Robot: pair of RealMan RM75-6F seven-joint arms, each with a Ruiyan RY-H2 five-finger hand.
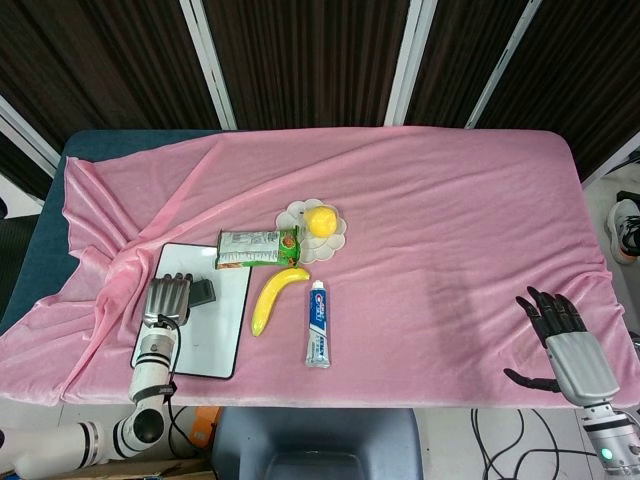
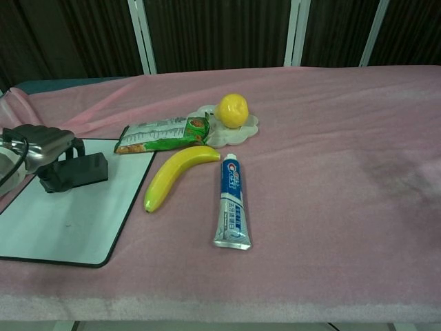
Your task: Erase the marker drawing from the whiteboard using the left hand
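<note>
At the near right edge of the counter the right hand [image 1: 562, 340] hovers above the pink cloth [image 1: 450, 220], fingers spread, holding nothing. Near left lies the whiteboard [image 2: 76, 224], its surface showing white, with only a faint speck. On its far half the left hand [image 2: 43, 146] grips a black eraser [image 2: 79, 171], fingers wrapped over it, pressing it to the board. Beside the board lie a banana [image 2: 172, 175] and a toothpaste tube [image 2: 231, 201]. Farther back sit a snack packet [image 2: 162, 134] and a yellow fruit [image 2: 233, 109] on a small plate [image 2: 253, 125].
</note>
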